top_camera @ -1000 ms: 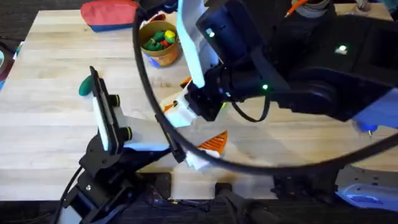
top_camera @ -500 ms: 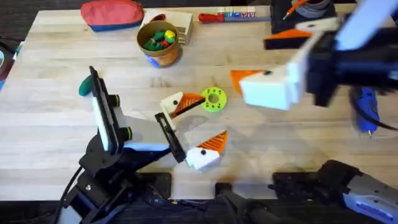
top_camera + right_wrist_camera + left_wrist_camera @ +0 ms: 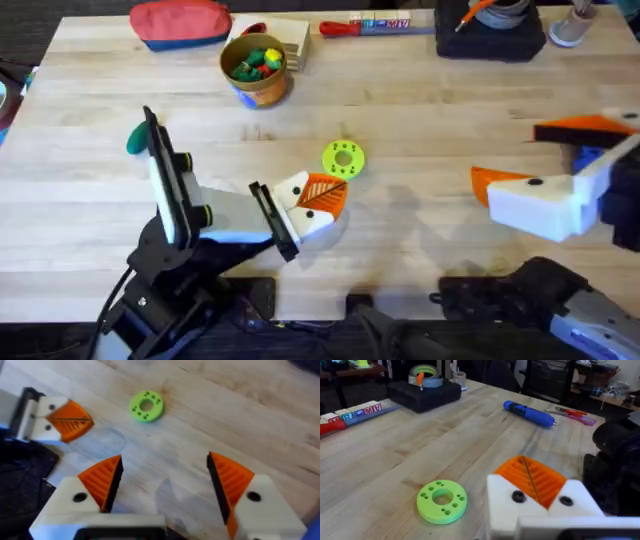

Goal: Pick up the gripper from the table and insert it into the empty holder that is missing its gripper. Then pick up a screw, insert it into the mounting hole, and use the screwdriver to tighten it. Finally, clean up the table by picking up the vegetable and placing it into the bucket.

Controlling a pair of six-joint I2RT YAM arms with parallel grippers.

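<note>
Lime-green plastic disc with holes [image 3: 343, 158] is my landmark on the pale wooden table [image 3: 450, 100]. My left gripper [image 3: 318, 200] lies just beside it on the near side, its white fingers clenched so the orange ribbed pads meet; I cannot tell whether anything is pinched between them. My right gripper [image 3: 165, 475] hovers well to the right of the disc, released, with its two orange pads wide apart and nothing between them.

The small dark green rounded toy vegetable [image 3: 135, 141] sits well to the left of the disc, partly hidden behind my left arm. The round tan-orange bucket [image 3: 262, 93] stands beyond the disc, up and to the left, with colourful pieces inside. The bright blue pen-shaped screwdriver [image 3: 529, 413] lies on the table well to the right of the disc.

I judge the vegetable light, hard and smooth, so it may squirt out of a shallow pinch. I would close the ribbed pads across its widest middle, gently, from above.
</note>
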